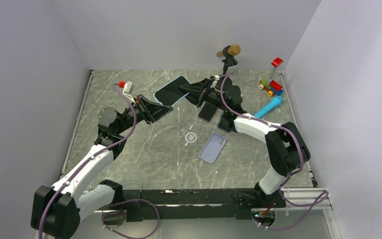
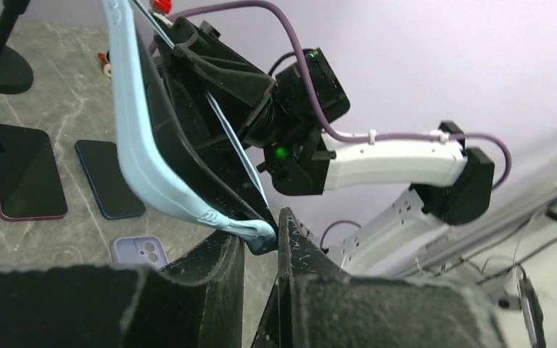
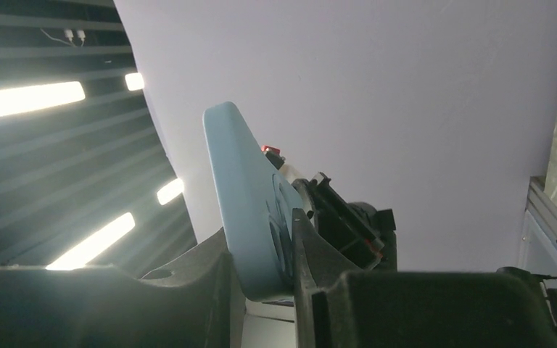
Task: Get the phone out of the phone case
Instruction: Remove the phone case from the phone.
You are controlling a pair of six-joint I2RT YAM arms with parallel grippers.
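With my left fingers [image 2: 188, 297] pinching 1 corner of the light-blue phone case [image 2: 134, 123] and my right fingers [image 3: 174, 297] pinching its opposite edge, I held it above the table [image 1: 144, 159], the phone [image 1: 171, 90] apparently still seated inside, so separation remained.

Desk [image 1: 129, 164] crowded at middle and far right, open at left and near edge.
Mid-air passage is blocked by a cased phone [image 1: 171, 89] gripped between left claw [image 1: 168, 109] and right claw [image 1: 184, 89]; below, room is narrowed by a clear case [image 1: 191, 137], a lilac case [image 1: 213, 148] and a dark phone [image 1: 207, 112]; the far right is taken by a microphone stand [image 1: 228, 56] and toys [image 1: 271, 87].
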